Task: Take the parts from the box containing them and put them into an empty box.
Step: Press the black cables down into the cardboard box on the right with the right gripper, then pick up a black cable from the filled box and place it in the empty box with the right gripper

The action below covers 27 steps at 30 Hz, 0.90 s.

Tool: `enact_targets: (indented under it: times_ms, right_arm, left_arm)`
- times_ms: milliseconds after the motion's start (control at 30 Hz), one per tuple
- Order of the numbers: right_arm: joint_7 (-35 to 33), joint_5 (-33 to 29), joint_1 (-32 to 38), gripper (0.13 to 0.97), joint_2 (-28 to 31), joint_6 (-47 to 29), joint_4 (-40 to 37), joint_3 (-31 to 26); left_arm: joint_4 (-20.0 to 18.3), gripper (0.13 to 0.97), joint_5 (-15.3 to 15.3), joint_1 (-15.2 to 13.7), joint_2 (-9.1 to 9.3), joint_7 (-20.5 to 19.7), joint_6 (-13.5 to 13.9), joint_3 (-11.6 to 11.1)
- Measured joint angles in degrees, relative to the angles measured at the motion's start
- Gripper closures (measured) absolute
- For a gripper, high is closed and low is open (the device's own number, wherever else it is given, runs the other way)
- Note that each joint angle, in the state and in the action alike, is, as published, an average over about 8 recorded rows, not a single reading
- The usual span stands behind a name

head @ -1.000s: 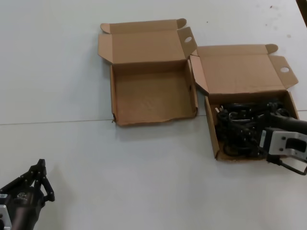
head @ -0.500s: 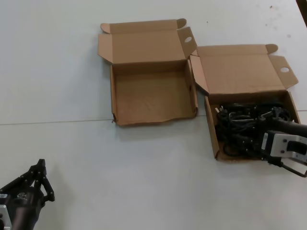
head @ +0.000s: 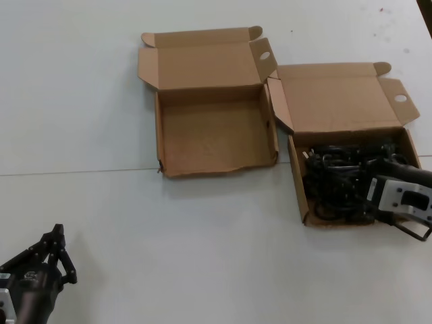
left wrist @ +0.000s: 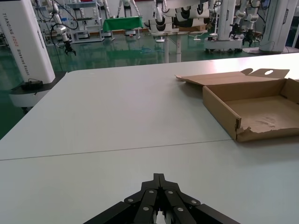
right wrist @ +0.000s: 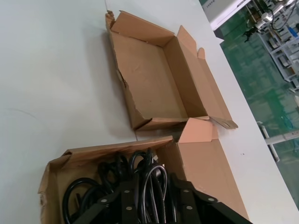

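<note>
Right end effector (head: 378,177) amid cords (head: 334,182), box walls (head: 298,177) close.

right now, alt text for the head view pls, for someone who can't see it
The right gripper reaches into the right cardboard box among black power cords. An empty box sits open to its left; the left gripper waits above the white table.

The setting was a robotics laboratory or test hall: a green floor (left wrist: 131,46) held rows of white robot stations (left wrist: 224,21) with dark arms, a white machine column (left wrist: 21,44) stood nearby, and the work lay on a white table (left wrist: 117,112).
</note>
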Motion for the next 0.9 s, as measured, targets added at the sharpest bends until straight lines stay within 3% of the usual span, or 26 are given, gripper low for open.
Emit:
enact_targets:
  times_ms: [533, 900]
  right_arm:
    - [0.0, 2.82, 0.06, 0.914, 0.82, 4.65, -3.41, -2.41]
    - [0.0, 0.9, -0.39, 0.934, -0.26, 1.17, 3.44, -0.5]
  left_arm:
    - [0.0, 0.941, 0.0, 0.0, 0.0, 0.0, 0.0, 0.0]
    - [0.0, 0.941, 0.0, 0.0, 0.0, 0.0, 0.0, 0.0]
